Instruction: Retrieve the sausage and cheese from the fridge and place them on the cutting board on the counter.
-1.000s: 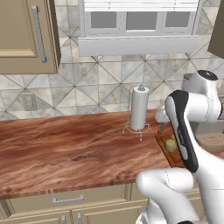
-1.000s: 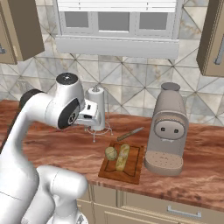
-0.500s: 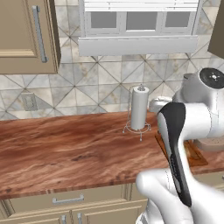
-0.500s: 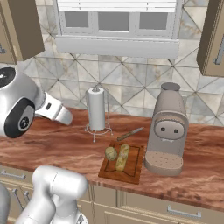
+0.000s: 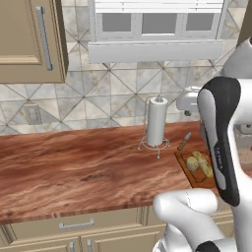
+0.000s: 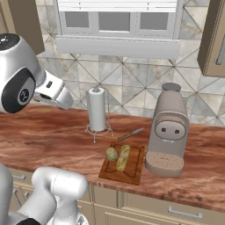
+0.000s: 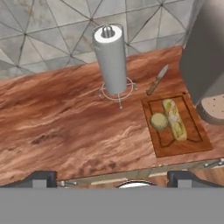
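Note:
The small reddish-brown cutting board lies on the wood-grain counter, near its front edge. On the board rest a pale elongated sausage and, touching its left side, a round yellowish cheese. My gripper is open, its two dark tips wide apart with nothing between them. It hangs high above the counter's front edge, well back from the board. The fridge is out of view.
A paper-towel roll on a wire stand stands behind the board. A knife lies between them. A grey-brown coffee machine stands right of the board. Wall cabinets hang overhead.
The arm has swung up and back from above the board, and the hand has drawn away towards the counter's front. Sausage and cheese stay on the board.

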Available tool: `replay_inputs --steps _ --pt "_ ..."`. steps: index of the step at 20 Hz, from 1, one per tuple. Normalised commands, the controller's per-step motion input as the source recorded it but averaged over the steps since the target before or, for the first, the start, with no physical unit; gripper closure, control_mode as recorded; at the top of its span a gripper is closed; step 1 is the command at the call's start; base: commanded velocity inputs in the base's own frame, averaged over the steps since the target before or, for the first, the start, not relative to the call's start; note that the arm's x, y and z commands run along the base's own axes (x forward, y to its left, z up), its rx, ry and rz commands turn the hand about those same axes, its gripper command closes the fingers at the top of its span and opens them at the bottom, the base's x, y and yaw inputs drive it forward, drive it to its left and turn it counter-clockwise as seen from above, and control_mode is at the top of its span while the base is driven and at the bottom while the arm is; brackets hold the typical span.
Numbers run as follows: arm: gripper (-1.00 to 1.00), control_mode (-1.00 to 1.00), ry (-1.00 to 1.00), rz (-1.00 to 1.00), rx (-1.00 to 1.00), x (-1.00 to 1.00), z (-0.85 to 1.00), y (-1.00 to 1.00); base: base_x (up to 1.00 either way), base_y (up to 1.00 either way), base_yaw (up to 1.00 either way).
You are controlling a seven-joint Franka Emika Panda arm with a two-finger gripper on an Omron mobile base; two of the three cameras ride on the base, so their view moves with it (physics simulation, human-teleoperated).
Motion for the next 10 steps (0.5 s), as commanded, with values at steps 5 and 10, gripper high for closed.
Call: replay_inputs --steps 5,10 --pt "-1.0 -1.0 0.0 0.17 -0.04 -0.63 -0.28 0.0 0.0 0.0 0.0" --pt "-1.0 -1.0 0.0 0.12 -0.05 -0.44 -0.28 0.01 0.0 0.0 0.0"
